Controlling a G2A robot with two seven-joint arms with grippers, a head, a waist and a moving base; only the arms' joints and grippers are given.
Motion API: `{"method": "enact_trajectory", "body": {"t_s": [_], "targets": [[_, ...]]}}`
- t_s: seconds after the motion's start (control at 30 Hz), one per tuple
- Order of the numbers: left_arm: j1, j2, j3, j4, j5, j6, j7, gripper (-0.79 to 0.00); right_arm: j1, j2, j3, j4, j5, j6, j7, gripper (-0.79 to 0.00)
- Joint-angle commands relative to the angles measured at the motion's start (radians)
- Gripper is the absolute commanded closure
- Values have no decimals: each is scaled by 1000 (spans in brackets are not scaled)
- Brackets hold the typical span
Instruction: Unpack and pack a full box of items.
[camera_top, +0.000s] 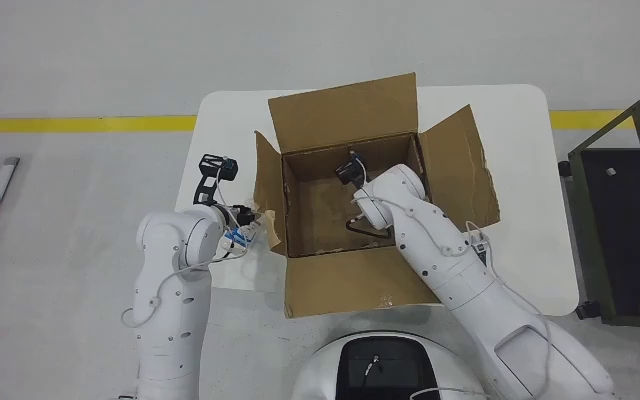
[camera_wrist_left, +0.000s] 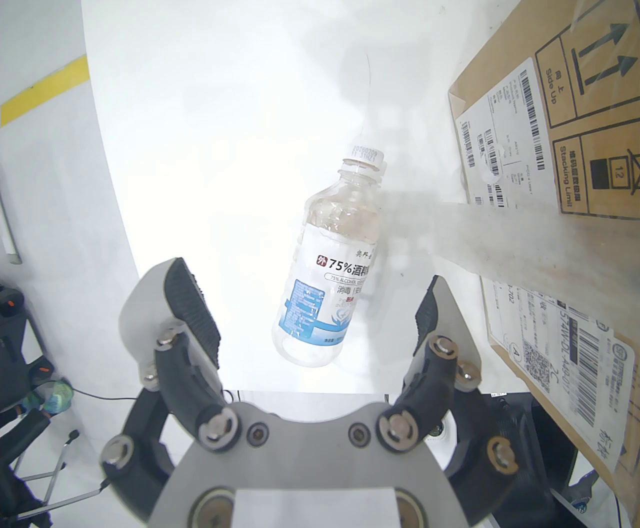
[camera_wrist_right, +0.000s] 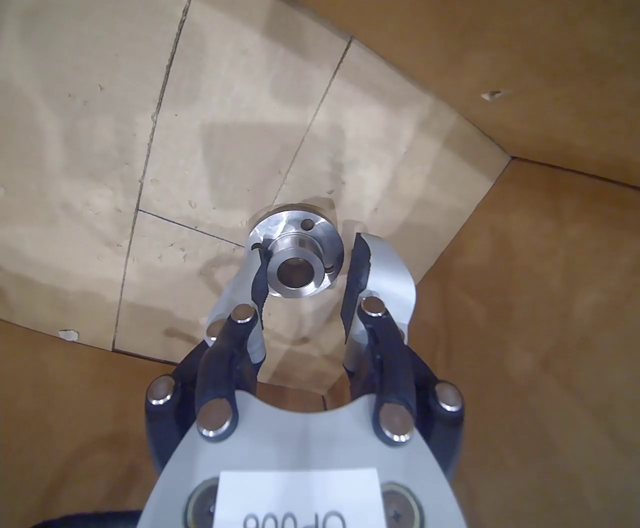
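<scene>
An open cardboard box (camera_top: 345, 115) stands mid-table. My right gripper (camera_top: 348, 170) is down inside it. In the right wrist view it (camera_wrist_right: 309, 245) is open just above a round metal flange (camera_wrist_right: 295, 235) that lies on the box floor (camera_wrist_right: 150, 150), one finger on each side. A clear bottle (camera_wrist_left: 327, 260) with a white cap and a blue-and-white label lies on the white table (camera_wrist_left: 225, 125) left of the box, cap pointing away from me. My left gripper (camera_wrist_left: 315, 295) hangs open above it, not touching. From above, the bottle (camera_top: 243, 236) is partly hidden beside the left gripper (camera_top: 220, 164).
All of the box's flaps fold outward; the left flap (camera_wrist_left: 575, 150) carries labels and a loose strip of clear tape (camera_wrist_left: 500, 235) close to the bottle. The table's left edge and front corner are near the bottle. A dark rack (camera_top: 605, 230) stands off the table's right side.
</scene>
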Motion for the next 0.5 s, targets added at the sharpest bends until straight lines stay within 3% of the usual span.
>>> {"method": "enact_trajectory", "body": {"t_s": [0.0, 0.37, 0.47], "targets": [[0, 0, 0, 0, 0, 0, 0, -785, 5, -2, -1, 13, 4, -1, -4, -363], [0, 0, 0, 0, 0, 0, 0, -785, 26, -13, -10, 63, 20, -2, -15, -296], [0, 0, 0, 0, 0, 0, 0, -785, 29, -14, -10, 69, 21, -2, -16, -114]]}}
